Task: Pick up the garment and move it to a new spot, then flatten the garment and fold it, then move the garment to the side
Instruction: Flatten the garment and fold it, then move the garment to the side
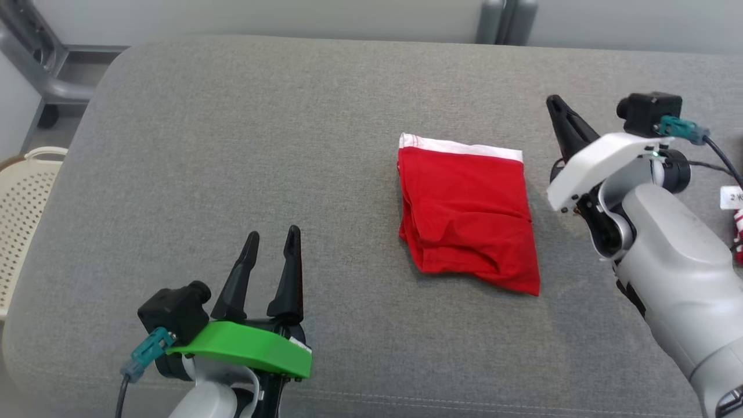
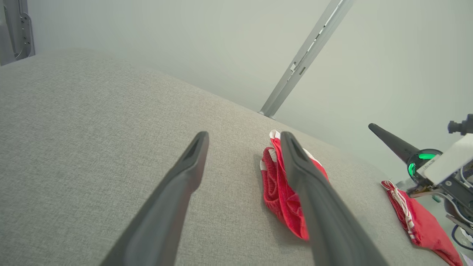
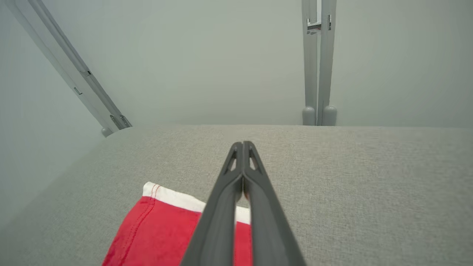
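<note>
A folded red garment (image 1: 467, 215) with a white waistband along its far edge lies on the grey padded table (image 1: 232, 145), right of centre. My left gripper (image 1: 274, 237) is open at the lower left, well apart from it, with nothing between its fingers. The left wrist view shows the garment (image 2: 277, 184) partly behind one finger (image 2: 310, 192). My right gripper (image 1: 556, 103) is shut and empty, raised just right of the garment's far corner. In the right wrist view, its closed fingers (image 3: 242, 173) hang over the white band of the garment (image 3: 159, 225).
A cream perforated basket (image 1: 20, 197) stands off the table's left edge. Another red cloth with a white cord (image 2: 417, 221) lies at the table's far right. Grey metal posts (image 1: 508, 20) rise behind the table. Bare table surface spreads to the left.
</note>
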